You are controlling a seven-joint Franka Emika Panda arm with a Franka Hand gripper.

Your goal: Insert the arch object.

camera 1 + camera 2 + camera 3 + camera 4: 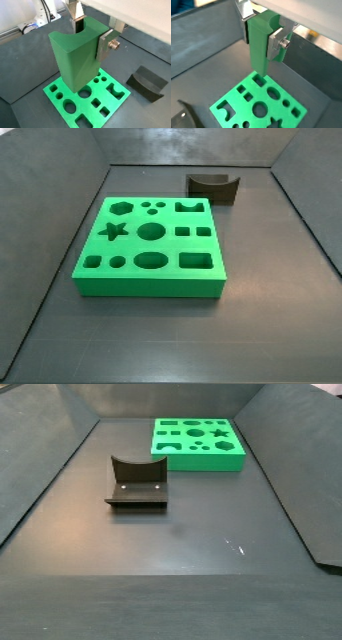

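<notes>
My gripper [90, 37] is shut on the arch object [77, 60], a tall green block with a semicircular notch in one end face. It shows the same way in both wrist views [258, 50]. The silver fingers [276, 44] clamp its notched end and it hangs down towards the green board [49, 90], free end above the board. The board lies flat on the floor [147, 283] with several shaped holes, one of them arch-shaped [189, 206]. Gripper and held block are out of both side views.
The dark fixture [136, 482], an L-shaped bracket with a curved top edge on a base plate, stands on the floor apart from the board [201, 462]. It also shows in the other views [211, 188] [148, 82]. Sloping grey walls enclose the floor.
</notes>
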